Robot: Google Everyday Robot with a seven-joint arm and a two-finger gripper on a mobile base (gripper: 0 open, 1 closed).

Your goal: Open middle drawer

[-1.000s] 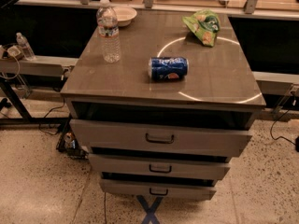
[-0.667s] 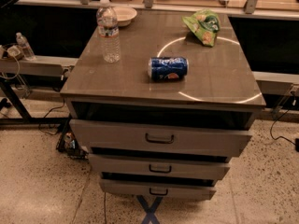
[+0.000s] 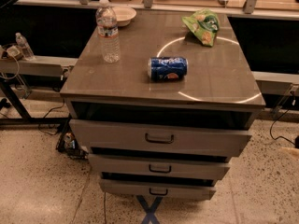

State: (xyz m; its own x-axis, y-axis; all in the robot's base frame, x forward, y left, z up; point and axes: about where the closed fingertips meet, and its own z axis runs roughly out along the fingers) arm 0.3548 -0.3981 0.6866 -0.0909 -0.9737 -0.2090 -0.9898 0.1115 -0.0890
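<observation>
We see no hand anywhere in this view, so we cannot tell how far open it is or whether it holds anything, and we cannot place things relative to it. Positions below run left to right across the view.

- Far left, off the cabinet: a small bottle (image 3: 22,45) stands on a side ledge.
- On the grey tabletop (image 3: 140,92), left rear: an upright clear water bottle (image 3: 108,31), cap on. A pale bowl (image 3: 122,14) sits just behind it at the back edge.
- Tabletop centre: a blue can (image 3: 167,68) lies on its side, well apart from the bottle.
- Right rear: a crumpled green chip bag (image 3: 202,25).

Below the tabletop are three grey drawer fronts, stacked. The top drawer (image 3: 107,136) is the widest. The middle drawer (image 3: 196,168) is directly under it, with a small dark loop handle (image 3: 160,168) at its centre. The bottom drawer (image 3: 187,190) is the narrowest. We see a dark gap above each front. A blue tape X (image 3: 149,210) is on the floor under the bottom drawer.
</observation>
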